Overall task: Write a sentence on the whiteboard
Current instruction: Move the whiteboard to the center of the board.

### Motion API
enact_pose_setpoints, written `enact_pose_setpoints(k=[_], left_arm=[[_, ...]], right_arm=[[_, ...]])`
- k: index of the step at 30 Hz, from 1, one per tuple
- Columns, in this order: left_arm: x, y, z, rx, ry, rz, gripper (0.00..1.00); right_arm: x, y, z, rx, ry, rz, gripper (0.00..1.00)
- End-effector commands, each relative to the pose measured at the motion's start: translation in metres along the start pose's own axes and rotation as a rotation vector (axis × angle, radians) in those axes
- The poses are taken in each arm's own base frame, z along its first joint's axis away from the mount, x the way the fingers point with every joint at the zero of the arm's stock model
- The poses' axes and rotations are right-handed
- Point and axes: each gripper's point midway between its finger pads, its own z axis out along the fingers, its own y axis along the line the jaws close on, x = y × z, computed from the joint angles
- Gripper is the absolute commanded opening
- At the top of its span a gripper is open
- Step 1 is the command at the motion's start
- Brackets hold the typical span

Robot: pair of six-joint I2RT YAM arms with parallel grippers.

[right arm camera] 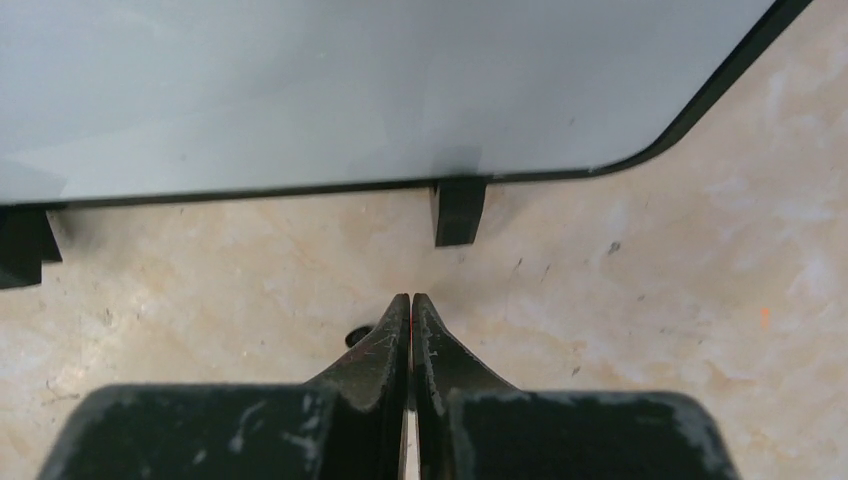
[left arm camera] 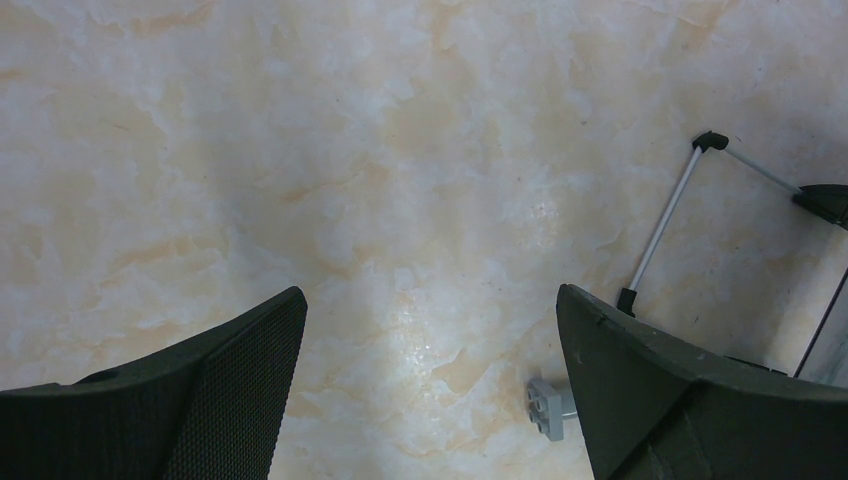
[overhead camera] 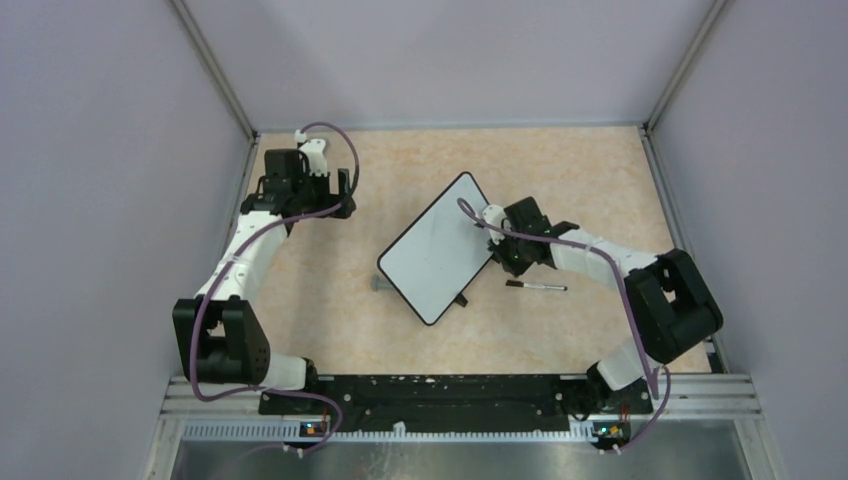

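The whiteboard [overhead camera: 440, 248] lies slanted in the middle of the table, and its white face is blank: no sentence shows on it. My right gripper [overhead camera: 510, 264] hangs just off the board's right edge, low over the table. In the right wrist view that gripper [right arm camera: 411, 300] is shut, its tips pressed together with nothing between them, pointing at the board's black rim [right arm camera: 300, 188] and one of its feet [right arm camera: 460, 210]. My left gripper [overhead camera: 345, 188] is far off at the back left. It stands wide open [left arm camera: 430, 300] over bare table.
A thin black marker [overhead camera: 535, 286] lies on the table just nearer to me than my right gripper. A small grey studded block [left arm camera: 548, 408] sits left of the board's near corner. A silver rod with black ends [left arm camera: 665, 215] runs beside it. Grey walls close in three sides.
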Motion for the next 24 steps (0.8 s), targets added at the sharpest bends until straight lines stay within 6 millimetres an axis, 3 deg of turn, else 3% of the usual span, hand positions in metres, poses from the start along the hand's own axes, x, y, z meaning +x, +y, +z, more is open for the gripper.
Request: enact_pose_setpoints(k=[1,4,5,6,7,8,15,24], left_arm=[[-0.011,-0.001,-0.007,-0.007,-0.058,0.011,0.99],[-0.011,-0.003,-0.006,0.005,-0.056,0.011,0.99],[-0.012,-0.004,-0.006,0.01,-0.061,0.012,0.99],[-0.012,-0.005,-0.006,0.017,-0.064,-0.001,0.99],[-0.013,-0.007,-0.005,0.024,-0.067,-0.014,0.99],[-0.013,-0.009,-0.005,0.031,-0.067,-0.016,0.99],[-0.016,-0.01,-0.011,0.035,-0.075,-0.009,0.99],[-0.02,-0.017,-0.012,0.067,-0.096,-0.012,0.99]], right_arm=[[-0.003,0.006,-0.023,0.004,-0.06,0.031,0.0],[-0.003,0.004,-0.03,0.032,-0.089,0.035,0.0],[-0.006,0.001,-0.031,0.046,-0.107,0.038,0.07],[-0.009,-0.001,-0.032,0.058,-0.123,0.035,0.24],[-0.013,-0.002,-0.032,0.065,-0.145,0.03,0.35],[-0.017,-0.003,-0.031,0.065,-0.16,0.021,0.41],[-0.034,-0.012,-0.009,0.067,-0.168,-0.018,0.43],[-0.05,-0.019,0.005,0.075,-0.19,-0.045,0.44]])
